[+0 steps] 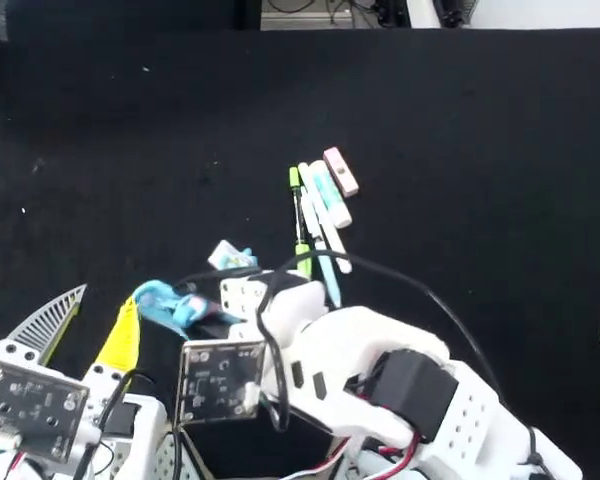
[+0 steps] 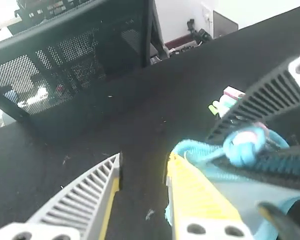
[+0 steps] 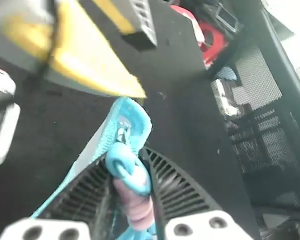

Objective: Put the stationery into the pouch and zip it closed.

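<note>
The blue pouch (image 1: pixel 165 300) hangs in the air over the table's front left. My right gripper (image 3: pixel 130 159) is shut on its zipper pull (image 3: pixel 124 172), a blue cord loop with a pink bead; the black fingers (image 2: pixel 262 97) also appear in the left wrist view. My left gripper (image 1: pixel 105 298) stands open just left of the pouch, and its yellow finger (image 2: pixel 197 197) rests against the pouch's edge (image 2: pixel 190 150) while the grey finger (image 2: pixel 82 200) is apart from it. The stationery (image 1: pixel 320 205), several pens and markers plus a pink eraser, lies in a bundle on the mat beyond the pouch.
The black mat (image 1: pixel 460 150) spreads wide behind and to both sides of the stationery. A small light blue and white item (image 1: pixel 230 257) lies beside the pouch. A black mesh rack (image 2: pixel 65 65) stands off the table's far edge. The right arm's white body (image 1: pixel 380 370) and cable take up the front.
</note>
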Action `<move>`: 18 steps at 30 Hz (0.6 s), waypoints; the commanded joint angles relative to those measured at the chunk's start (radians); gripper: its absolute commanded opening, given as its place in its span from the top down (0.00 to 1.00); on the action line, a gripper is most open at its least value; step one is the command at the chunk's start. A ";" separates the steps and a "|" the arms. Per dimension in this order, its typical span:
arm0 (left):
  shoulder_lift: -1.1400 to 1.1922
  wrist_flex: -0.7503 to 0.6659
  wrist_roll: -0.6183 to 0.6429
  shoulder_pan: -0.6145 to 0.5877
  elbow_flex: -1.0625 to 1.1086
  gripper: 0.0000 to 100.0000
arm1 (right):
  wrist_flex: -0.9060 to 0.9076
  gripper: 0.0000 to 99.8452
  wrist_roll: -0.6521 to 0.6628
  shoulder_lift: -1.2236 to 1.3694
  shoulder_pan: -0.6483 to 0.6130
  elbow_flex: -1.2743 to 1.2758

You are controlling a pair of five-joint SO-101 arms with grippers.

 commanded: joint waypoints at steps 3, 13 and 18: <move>0.058 0.003 -0.009 0.002 0.053 0.84 | 0.009 0.99 0.000 0.007 0.012 0.054; 0.327 0.003 -0.006 -0.002 -0.205 0.84 | 0.002 0.99 0.000 0.007 -0.011 0.110; 0.384 0.003 -0.009 0.005 -0.143 0.84 | 0.002 0.99 0.000 0.007 -0.011 0.110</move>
